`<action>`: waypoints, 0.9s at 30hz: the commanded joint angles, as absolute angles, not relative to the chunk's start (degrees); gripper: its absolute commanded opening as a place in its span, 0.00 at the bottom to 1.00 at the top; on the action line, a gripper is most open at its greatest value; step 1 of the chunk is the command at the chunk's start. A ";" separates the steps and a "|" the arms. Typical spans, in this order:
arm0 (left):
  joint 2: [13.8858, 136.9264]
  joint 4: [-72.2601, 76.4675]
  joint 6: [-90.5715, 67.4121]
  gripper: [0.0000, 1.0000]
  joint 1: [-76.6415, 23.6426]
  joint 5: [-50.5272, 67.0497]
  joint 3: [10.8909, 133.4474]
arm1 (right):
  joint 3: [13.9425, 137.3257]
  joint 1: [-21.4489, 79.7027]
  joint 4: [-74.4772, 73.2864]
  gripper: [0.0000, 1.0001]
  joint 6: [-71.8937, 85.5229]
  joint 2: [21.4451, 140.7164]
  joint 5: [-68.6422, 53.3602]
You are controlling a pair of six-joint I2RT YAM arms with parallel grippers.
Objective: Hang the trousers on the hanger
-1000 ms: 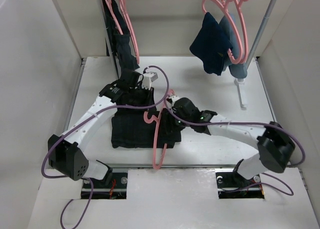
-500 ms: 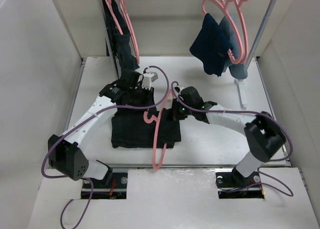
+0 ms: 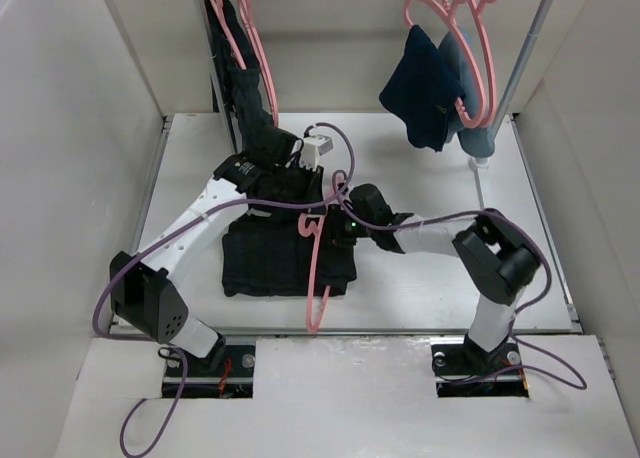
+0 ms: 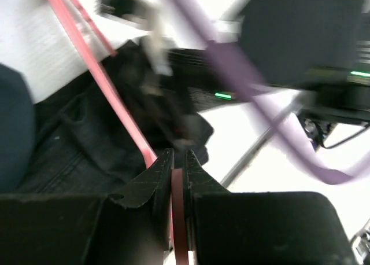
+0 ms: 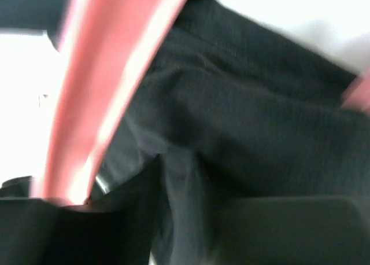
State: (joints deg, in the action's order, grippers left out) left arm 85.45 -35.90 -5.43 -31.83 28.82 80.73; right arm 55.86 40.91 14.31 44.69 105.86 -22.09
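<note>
The black trousers (image 3: 270,263) lie folded on the table in the top view. The pink hanger (image 3: 316,278) lies across their right part, hook end near both grippers. My left gripper (image 3: 312,206) is shut on the hanger; in the left wrist view the pink bar (image 4: 118,100) runs down between the closed jaws (image 4: 178,161), over the dark fabric (image 4: 69,143). My right gripper (image 3: 338,228) is at the trousers' top right corner. In the blurred right wrist view a fold of black fabric (image 5: 185,207) shows between its parted jaws, beside the pink bar (image 5: 98,85).
A rack at the back holds more pink hangers, with a black garment (image 3: 245,73) on the left and a navy garment (image 3: 425,88) on the right. The rack's pole (image 3: 525,58) and foot (image 3: 484,190) stand at the right. White walls close in both sides.
My right arm has folded and its gripper has moved left onto the trousers' corner. My left gripper has shifted right and farther back with the hanger's hook end.
</note>
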 commanded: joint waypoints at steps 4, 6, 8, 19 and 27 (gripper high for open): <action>84.81 -32.26 -7.99 0.00 -32.17 26.99 80.16 | 54.23 43.15 2.03 0.55 34.46 91.33 -21.01; 84.81 -32.26 -8.52 0.00 -32.17 26.98 80.16 | 53.61 44.29 -1.21 0.56 33.76 89.74 -20.14; 85.43 -32.26 -8.53 0.00 -32.17 26.98 80.94 | 53.61 44.82 -6.57 0.56 33.75 86.50 -17.77; 85.96 -32.26 -8.53 0.00 -32.17 26.98 81.74 | 58.79 50.27 -8.25 0.72 38.58 87.35 -14.33; 85.43 -32.26 -6.95 0.19 -32.17 31.46 81.74 | 57.77 44.58 -2.30 0.16 42.27 92.12 -23.01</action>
